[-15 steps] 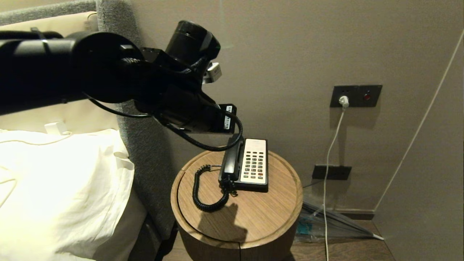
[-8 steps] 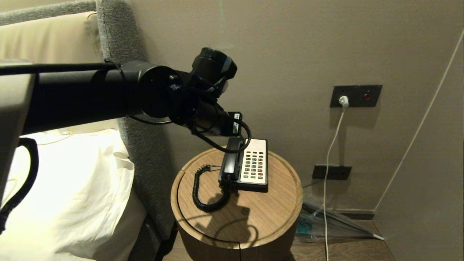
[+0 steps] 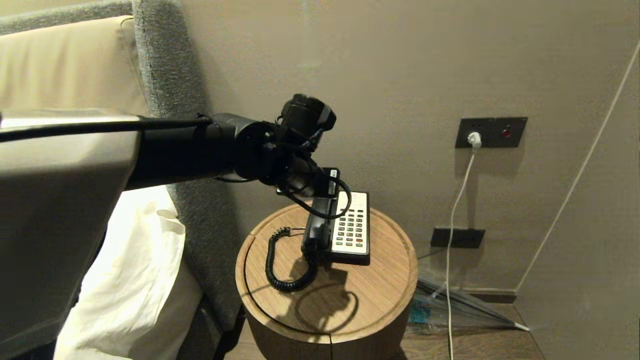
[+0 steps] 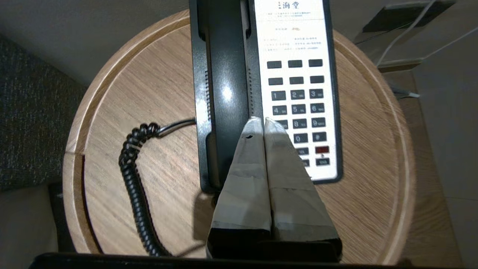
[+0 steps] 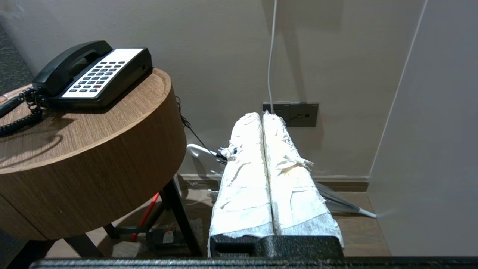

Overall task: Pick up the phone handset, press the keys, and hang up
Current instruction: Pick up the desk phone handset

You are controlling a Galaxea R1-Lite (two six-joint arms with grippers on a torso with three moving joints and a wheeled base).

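Observation:
The black phone handset [image 4: 224, 74] lies in the cradle on the left side of the phone base [image 4: 298, 45], next to the cream keypad [image 4: 297, 108]. Its coiled cord [image 4: 134, 179] loops over the round wooden table [image 4: 149, 93]. My left gripper [image 4: 261, 120] hangs shut and empty just above the phone, its tips over the seam between handset and keypad. In the head view the left arm [image 3: 240, 152] reaches in from the left over the handset [image 3: 317, 227]. My right gripper [image 5: 262, 115] is shut and empty, parked low to the right of the table.
A grey padded headboard [image 3: 165, 75] and a white pillow [image 3: 140, 280] stand left of the table. On the wall at the right is a socket panel [image 3: 492, 132] with a white cable [image 3: 452, 220]. A folded umbrella [image 3: 460, 305] lies on the floor.
My left arm has stretched forward and sunk toward the phone, its gripper still shut. The handset, base and cord have not moved.

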